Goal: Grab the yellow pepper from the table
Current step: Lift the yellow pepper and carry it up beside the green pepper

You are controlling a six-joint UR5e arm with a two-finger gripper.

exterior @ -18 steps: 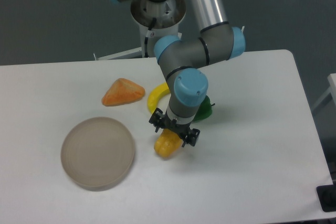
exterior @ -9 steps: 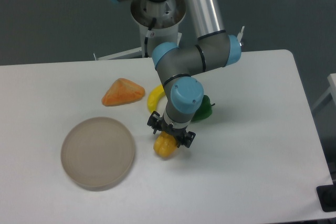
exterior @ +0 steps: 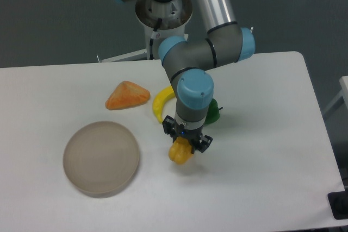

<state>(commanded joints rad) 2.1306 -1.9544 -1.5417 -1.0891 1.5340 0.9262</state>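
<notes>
White counter (exterior: 261,188); mid-counter, gripper (exterior: 187,140) clenched around the pepper (exterior: 180,152), banana (exterior: 162,103) just behind.

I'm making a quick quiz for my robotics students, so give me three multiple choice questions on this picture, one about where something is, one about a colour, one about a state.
1. Where is the round plate?
A. Left of the yellow pepper
B. Right of it
C. Behind the arm

2. What colour is the pepper behind the arm?
A. Red
B. Green
C. Purple

3. How do the jaws of the gripper stand?
A. Wide open above the table
B. Closed on the banana
C. Closed around the yellow pepper

Key: 1 A, the plate lies at the picture's left; 2 B, green shows beside the wrist; 3 C, the jaws flank the pepper.
</notes>
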